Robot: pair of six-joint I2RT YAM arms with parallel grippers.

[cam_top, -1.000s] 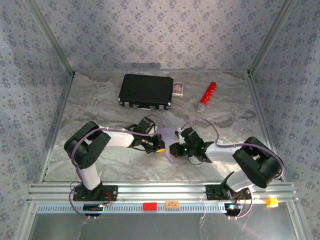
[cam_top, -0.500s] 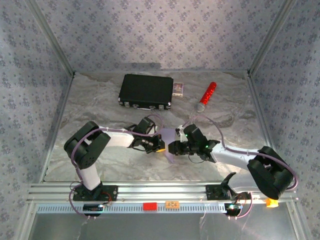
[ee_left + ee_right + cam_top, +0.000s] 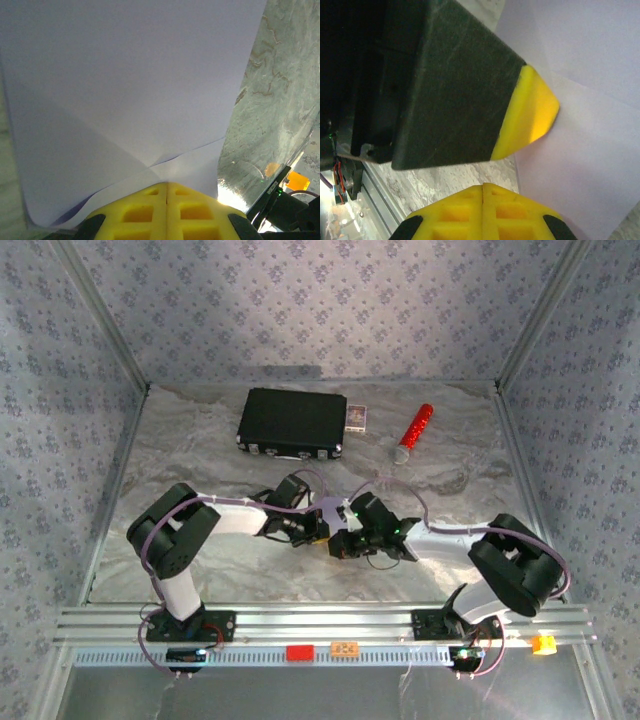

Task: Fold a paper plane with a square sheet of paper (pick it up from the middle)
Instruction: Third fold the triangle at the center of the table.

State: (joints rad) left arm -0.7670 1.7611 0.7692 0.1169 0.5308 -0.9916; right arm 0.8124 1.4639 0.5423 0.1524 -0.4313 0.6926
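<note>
Left arm: we see it bent, reaching toward 3 o'clock in the top view; left gripper (image 3: 166,185) pinched tight on the square sheet of paper (image 3: 125,75).
Right arm: reaching toward 9 o'clock; right gripper (image 3: 483,186) pads pressed together at the sheet's edge.
Sheet: mid-table, between both grippers.

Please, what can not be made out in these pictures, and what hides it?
- Top view: the left end effector and right end effector cover most of the square sheet of paper; its folds are unreadable.
- Left wrist view: the sheet is cut off by the top edge.
- Right wrist view: its own fingers hide whether the right end effector pinches the sheet.
- Top view: print on the small box is too small.
</note>
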